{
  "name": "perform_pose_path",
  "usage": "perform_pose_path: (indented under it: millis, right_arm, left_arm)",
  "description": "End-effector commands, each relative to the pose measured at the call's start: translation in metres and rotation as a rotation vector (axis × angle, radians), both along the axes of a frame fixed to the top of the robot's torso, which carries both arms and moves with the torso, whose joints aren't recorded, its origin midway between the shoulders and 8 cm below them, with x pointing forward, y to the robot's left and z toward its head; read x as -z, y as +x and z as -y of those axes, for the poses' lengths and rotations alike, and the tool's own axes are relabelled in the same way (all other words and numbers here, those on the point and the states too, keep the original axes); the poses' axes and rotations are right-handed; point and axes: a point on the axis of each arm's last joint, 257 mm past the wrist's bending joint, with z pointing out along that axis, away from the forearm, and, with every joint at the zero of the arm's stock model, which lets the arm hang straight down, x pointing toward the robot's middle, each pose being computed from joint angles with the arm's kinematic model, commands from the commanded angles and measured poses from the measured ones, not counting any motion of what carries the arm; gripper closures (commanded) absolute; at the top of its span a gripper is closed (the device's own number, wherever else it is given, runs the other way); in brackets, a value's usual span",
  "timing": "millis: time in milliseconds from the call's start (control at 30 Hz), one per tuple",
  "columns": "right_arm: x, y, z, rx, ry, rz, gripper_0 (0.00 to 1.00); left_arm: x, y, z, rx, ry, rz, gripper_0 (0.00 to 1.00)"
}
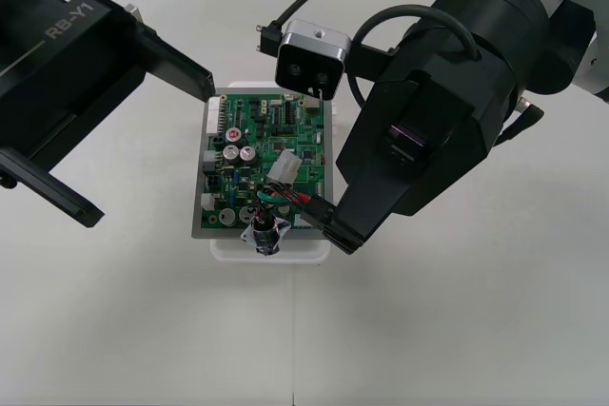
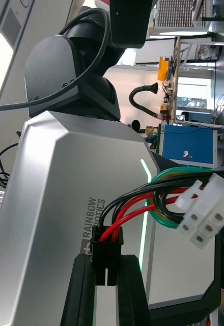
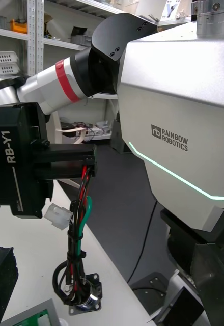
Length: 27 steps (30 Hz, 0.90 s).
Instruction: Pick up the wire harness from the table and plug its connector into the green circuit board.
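Note:
The green circuit board (image 1: 262, 140) sits on its white base (image 1: 228, 248) at the table's middle. My right gripper (image 1: 326, 221) reaches in over the board's front right corner, shut on the harness's small black plug (image 2: 107, 245). Red, black and green wires (image 2: 142, 204) loop away from the plug past a white connector (image 2: 203, 216). In the left wrist view the right gripper (image 3: 89, 168) holds the wires (image 3: 79, 224) hanging down to the round metal socket (image 3: 85, 299). That socket (image 1: 265, 233) hangs in the air above the board's front edge. My left gripper (image 1: 152, 149) stands open left of the board.
The right arm's camera (image 1: 309, 56) hangs over the board's far edge. Bare table lies in front of the board and to both sides. A strip of dark floor with cables runs beyond the table's far edge.

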Motion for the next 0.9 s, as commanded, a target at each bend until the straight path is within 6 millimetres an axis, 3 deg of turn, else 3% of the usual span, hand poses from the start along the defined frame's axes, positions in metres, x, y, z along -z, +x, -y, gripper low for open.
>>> perform_pose_path:
  millis: [33, 900]
  right_arm:
    - [-0.008, -0.016, -0.002, -0.060, -0.020, 0.003, 1.00]
    - [-0.006, -0.014, -0.003, -0.056, -0.024, 0.010, 1.00]
  left_arm:
    - [0.003, -0.022, 0.008, 0.076, 0.070, -0.010, 0.00]
    - [-0.006, -0.022, 0.051, 0.003, 0.026, -0.024, 0.00]
